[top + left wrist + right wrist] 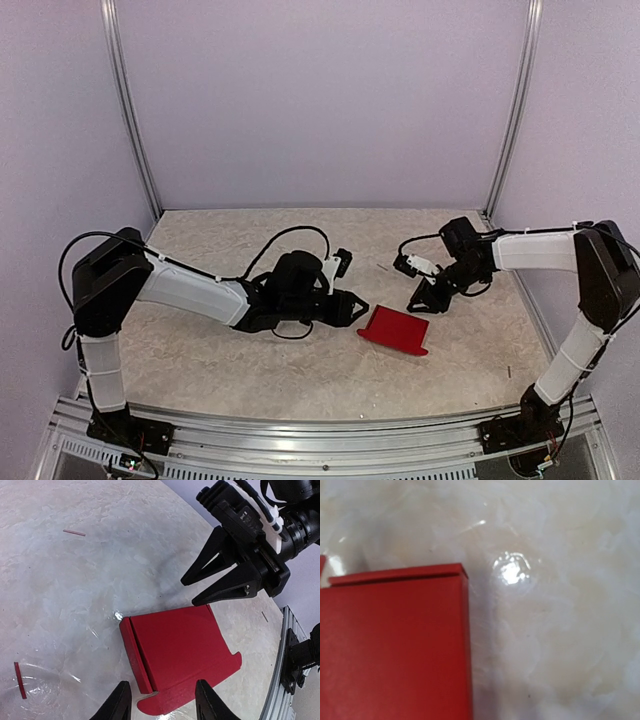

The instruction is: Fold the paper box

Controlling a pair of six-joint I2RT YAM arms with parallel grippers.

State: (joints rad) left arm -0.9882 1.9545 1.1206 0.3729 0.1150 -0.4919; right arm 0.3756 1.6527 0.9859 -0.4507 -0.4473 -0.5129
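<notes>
The red paper box (395, 330) is pictured lying on the marbled desk (230, 365), between the two claws and gripped by neither. The left claw (162, 705) is spread apart, its fingers flanking the box's near edge. The right claw (188, 592) is seen just beyond the far edge, fingers parted, nothing between them.

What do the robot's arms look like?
The left arm and the right arm both wear white sleeves, with chunky black joints in between. Thin black cables loop near the wrists. The left gripper and the right gripper are black, each with two pointed, triangle-shaped fingers. A small white part sits behind the right one.
</notes>
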